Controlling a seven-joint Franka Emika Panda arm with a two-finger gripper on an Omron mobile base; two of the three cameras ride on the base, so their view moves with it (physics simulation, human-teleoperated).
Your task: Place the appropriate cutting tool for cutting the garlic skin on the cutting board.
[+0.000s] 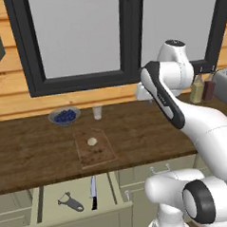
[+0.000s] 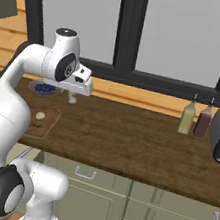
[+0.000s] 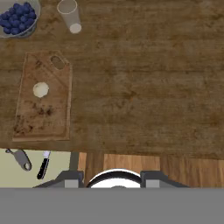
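The knife (image 1: 93, 192), with a black handle and a narrow silver blade, lies in the open drawer (image 1: 51, 191) below the counter, beside the Y-shaped peeler (image 1: 70, 202). Above the drawer, the brown speckled cutting board (image 1: 95, 152) rests on the counter with the pale garlic (image 1: 92, 141) on its far half. My gripper (image 3: 113, 177) hangs high over the counter, to the right of the board, open and holding nothing. The hand view looks down on the board (image 3: 43, 113), the garlic (image 3: 40, 89), the knife (image 3: 43, 165) and the peeler (image 3: 20, 158).
A bowl of blueberries (image 1: 64, 116) and a clear glass (image 1: 97, 111) stand behind the board. At the counter's right end are two bottles (image 1: 196, 89) and a toaster (image 1: 224, 85). A dark-framed window runs along the back wall.
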